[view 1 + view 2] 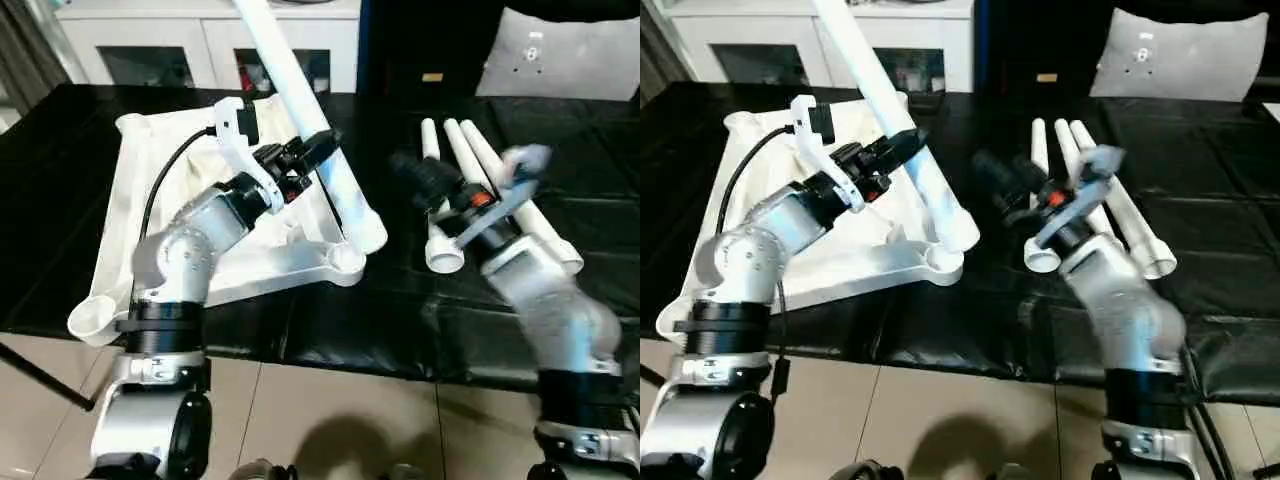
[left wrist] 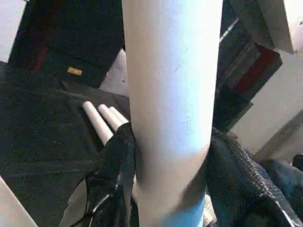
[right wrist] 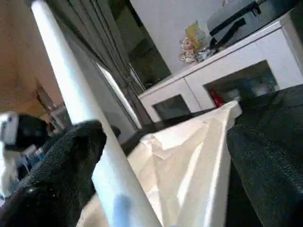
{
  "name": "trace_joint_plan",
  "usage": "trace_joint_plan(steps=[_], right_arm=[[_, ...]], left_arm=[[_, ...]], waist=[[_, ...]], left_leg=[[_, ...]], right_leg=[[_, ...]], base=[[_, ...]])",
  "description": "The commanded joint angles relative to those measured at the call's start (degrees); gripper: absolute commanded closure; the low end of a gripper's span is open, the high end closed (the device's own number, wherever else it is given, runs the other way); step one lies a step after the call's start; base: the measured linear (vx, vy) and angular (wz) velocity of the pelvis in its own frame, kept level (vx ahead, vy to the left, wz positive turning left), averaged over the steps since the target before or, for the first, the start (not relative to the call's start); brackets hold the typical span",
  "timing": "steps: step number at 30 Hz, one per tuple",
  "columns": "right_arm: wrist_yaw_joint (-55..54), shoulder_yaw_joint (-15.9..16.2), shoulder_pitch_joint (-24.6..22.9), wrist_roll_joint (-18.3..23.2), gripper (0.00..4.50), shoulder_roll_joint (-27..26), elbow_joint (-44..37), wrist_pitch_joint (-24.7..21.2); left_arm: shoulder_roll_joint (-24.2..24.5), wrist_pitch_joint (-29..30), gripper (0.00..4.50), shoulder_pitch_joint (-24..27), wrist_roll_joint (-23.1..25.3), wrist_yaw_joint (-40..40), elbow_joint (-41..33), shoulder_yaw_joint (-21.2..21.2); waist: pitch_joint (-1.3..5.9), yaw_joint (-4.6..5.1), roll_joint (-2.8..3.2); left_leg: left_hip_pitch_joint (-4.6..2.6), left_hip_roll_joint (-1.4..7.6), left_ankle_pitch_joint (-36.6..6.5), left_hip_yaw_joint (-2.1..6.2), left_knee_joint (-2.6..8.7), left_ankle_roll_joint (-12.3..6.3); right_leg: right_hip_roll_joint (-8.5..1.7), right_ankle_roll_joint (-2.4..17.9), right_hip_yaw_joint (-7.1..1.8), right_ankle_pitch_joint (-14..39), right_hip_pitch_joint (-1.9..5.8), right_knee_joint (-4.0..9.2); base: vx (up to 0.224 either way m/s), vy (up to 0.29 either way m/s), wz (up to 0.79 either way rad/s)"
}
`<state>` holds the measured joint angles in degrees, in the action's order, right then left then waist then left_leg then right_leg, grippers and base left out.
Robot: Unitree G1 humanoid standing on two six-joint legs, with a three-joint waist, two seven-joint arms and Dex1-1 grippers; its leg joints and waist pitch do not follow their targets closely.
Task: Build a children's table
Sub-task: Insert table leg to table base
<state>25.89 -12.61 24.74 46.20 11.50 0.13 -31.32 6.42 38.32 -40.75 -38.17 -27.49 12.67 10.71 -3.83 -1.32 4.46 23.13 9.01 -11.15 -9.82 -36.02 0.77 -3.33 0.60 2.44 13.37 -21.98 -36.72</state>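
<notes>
The top (image 1: pixel 262 262) lies underside up on the black work surface (image 1: pixel 400 330), toward the robot's left; the left gripper (image 1: pixel 318 152) is clamped on a leg (image 1: pixel 322 150) partway along its length, and that leg slants up and away while its flared lower end sits at the top's near corner socket (image 1: pixel 347 256), beside or just over it; whether it has entered I cannot tell. The right gripper (image 1: pixel 1002 172) stands with its fingers wide apart and nothing between them, well above the table and the three spare legs (image 1: pixel 1110 205) lying side by side to the right. The step in hand looks like seating the first leg; next, I judge, it must be tipped upright over the socket and pressed down, the free gripper steadying either leg or top.
</notes>
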Motion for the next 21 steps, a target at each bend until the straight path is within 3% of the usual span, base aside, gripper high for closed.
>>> trace_joint_plan(steps=[1, 10, 14, 18, 20, 21], right_arm=[[-0.69, -0.62, 0.56, 1.64, 0.00, 0.39, -1.63, -1.56], [-0.44, -1.20, 0.70, 4.08, 0.00, 1.80, -3.89, -5.76], [1.37, -0.60, 0.33, 5.28, 0.00, 2.79, -5.38, -6.75], [2.50, 0.22, 0.11, 4.89, 0.00, 3.52, -6.03, -7.01], [5.31, 2.58, -0.20, 2.81, 0.00, 5.55, -7.38, -6.79], [8.46, 5.46, -0.40, -0.20, 0.00, 8.19, -8.60, -5.84]], left_arm=[[0.92, 1.12, 2.64, -1.24, -0.96, -0.92, -2.07, 0.56], [2.47, 3.26, 2.64, -2.29, -3.00, -5.12, -2.06, -0.20], [3.52, 4.71, 2.64, -2.36, -4.96, -9.40, -3.15, -0.93], [4.19, 4.55, 2.64, -2.27, -4.39, -10.48, -3.42, -1.73], [6.05, 2.66, 2.64, -2.05, -1.73, -13.07, -3.89, -4.42], [8.06, -0.18, 2.64, -1.70, 1.06, -16.77, -4.87, -7.57]], waist=[[4.59, -0.30, -0.37], [4.61, -0.98, -0.34], [4.47, -1.00, -0.79], [4.41, -0.96, -0.64], [4.44, -1.02, -0.69], [4.39, -1.11, -0.80]], left_leg=[[-1.37, 3.53, -3.30, 1.45, 3.98, -4.17], [-1.44, 3.52, -2.21, 1.40, 4.03, -3.65], [-1.30, 3.43, -1.78, 1.29, 4.08, -3.76], [-1.32, 3.44, -1.83, 1.28, 4.09, -4.12], [-1.32, 3.45, -1.91, 1.32, 4.08, -4.04], [-1.28, 3.51, -1.90, 1.50, 4.18, -4.12]], right_leg=[[-4.67, 14.88, -2.46, -0.76, 2.70, 4.47], [-4.68, 14.33, -2.44, -1.85, 2.75, 4.37], [-4.73, 14.54, -2.46, -1.78, 2.87, 4.42], [-4.72, 14.30, -2.45, -1.81, 2.84, 4.38], [-4.75, 14.19, -2.43, -1.19, 2.94, 4.50], [-4.68, 13.66, -2.38, -0.47, 2.97, 4.61]], base=[[0.000, 0.000, 0.00], [0.000, 0.000, 0.00], [0.000, 0.000, 0.00], [0.000, 0.000, 0.00], [0.000, 0.000, 0.00], [0.000, 0.000, 0.00]])
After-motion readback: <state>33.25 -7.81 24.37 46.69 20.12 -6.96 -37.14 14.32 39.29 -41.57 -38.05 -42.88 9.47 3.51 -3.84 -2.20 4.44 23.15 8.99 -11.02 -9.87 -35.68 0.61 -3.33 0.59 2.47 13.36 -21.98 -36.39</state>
